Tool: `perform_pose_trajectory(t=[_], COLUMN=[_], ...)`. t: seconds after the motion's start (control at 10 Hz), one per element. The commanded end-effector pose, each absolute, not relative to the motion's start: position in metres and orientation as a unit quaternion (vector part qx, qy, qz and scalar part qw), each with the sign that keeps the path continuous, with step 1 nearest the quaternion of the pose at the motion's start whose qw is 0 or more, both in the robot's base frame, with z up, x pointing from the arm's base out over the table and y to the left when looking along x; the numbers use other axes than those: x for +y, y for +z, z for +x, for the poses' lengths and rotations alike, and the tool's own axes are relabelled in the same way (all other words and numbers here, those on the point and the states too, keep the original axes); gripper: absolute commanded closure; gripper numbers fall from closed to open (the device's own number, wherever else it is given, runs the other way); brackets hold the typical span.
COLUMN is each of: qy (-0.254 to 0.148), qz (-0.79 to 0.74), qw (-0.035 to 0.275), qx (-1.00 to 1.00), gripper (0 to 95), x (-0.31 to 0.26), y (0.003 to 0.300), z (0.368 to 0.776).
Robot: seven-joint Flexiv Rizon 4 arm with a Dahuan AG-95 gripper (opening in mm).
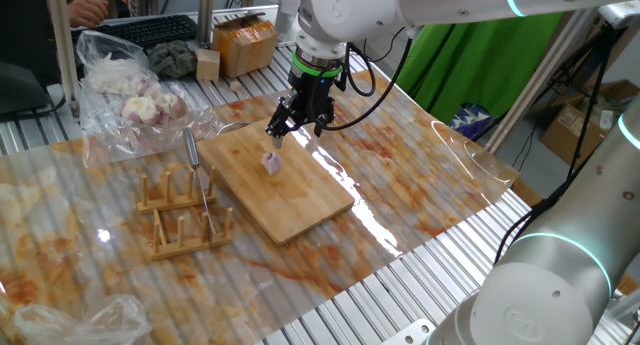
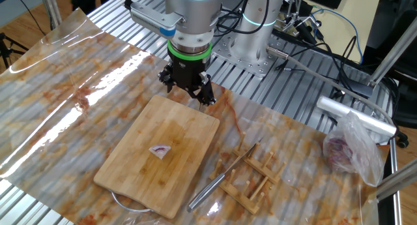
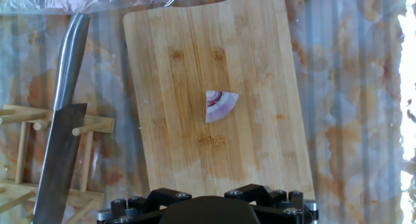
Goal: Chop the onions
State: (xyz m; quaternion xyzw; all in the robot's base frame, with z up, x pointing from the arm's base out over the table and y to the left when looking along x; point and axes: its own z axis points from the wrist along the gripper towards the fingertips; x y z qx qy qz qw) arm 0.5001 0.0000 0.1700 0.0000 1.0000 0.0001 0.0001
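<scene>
A small purple-and-white onion wedge (image 1: 271, 162) (image 2: 159, 150) (image 3: 220, 105) lies alone near the middle of the wooden cutting board (image 1: 300, 200) (image 2: 179, 120) (image 3: 195, 55). My gripper (image 1: 296, 126) (image 2: 187, 92) hovers above the board's edge on the robot's side, a short way from the onion. Its fingers are spread open with nothing between them. In the hand view only the gripper's black body (image 3: 205, 208) shows at the bottom edge, with the onion straight ahead.
A knife (image 1: 192, 148) (image 2: 221, 179) (image 3: 65, 133) with a metal handle rests in a wooden rack (image 1: 185, 210) (image 2: 251, 179) (image 3: 19, 152) beside the board. A plastic bag of whole onions (image 1: 130, 95) (image 2: 352, 150) lies farther off. A wrinkled clear sheet covers the table.
</scene>
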Motion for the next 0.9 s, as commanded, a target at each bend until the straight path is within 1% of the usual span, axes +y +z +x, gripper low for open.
perform_pose_trajectory(t=[0.1, 0.9], qy=[0.010, 0.012], qz=[0.060, 0.061], qw=[-0.008, -0.009], qx=[0.998, 0.998], gripper=[95.0, 95.0], x=[0.0000, 0.0005], y=[0.1699, 0.1690], z=[0.4999, 0.4993])
